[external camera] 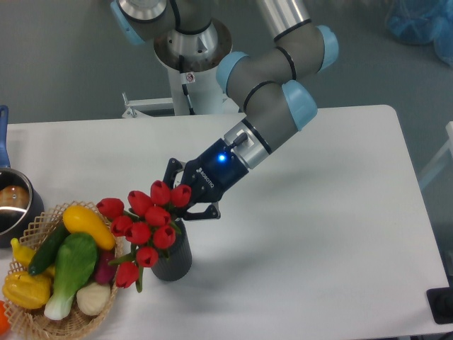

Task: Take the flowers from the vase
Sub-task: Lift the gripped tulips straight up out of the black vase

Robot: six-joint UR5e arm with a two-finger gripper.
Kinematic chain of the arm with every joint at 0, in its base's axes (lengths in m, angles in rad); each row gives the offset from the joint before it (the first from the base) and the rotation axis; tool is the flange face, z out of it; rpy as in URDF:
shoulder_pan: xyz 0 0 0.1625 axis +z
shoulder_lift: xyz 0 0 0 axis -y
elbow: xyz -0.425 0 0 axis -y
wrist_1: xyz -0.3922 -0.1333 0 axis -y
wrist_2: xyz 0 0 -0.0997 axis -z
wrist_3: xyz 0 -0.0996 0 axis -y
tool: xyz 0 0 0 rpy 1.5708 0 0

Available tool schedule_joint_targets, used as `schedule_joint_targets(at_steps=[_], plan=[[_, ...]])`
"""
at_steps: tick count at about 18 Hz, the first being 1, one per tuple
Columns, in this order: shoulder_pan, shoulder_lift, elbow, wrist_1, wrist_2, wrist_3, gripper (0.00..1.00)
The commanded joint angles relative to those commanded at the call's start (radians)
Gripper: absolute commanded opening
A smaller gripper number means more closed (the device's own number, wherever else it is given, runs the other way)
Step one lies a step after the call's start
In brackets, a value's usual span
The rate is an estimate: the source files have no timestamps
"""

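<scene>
Just above the ribbed dark grey cylinder vase (172, 259), my black two-finger claw (185, 199) is clamped on the bunch of red tulip buds (145, 225): light, floppy (crushable blooms), stems seemingly in the mouth, so I'd hold the stems gently.
</scene>
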Motion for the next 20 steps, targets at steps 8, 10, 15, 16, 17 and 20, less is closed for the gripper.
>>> schedule_joint_targets(at_steps=[8, 10, 15, 16, 17, 20], plan=[[0.047, 0.049, 0.0, -0.002, -0.095, -0.015, 0.0], [0.066, 0.066, 0.002, -0.002, -0.129, -0.04, 0.0], [0.083, 0.074, 0.024, -0.003, -0.167, -0.07, 0.0], [0.089, 0.074, 0.035, -0.003, -0.176, -0.084, 0.0], [0.095, 0.074, 0.046, -0.003, -0.181, -0.098, 0.0], [0.121, 0.072, 0.097, -0.005, -0.216, -0.156, 0.0]])
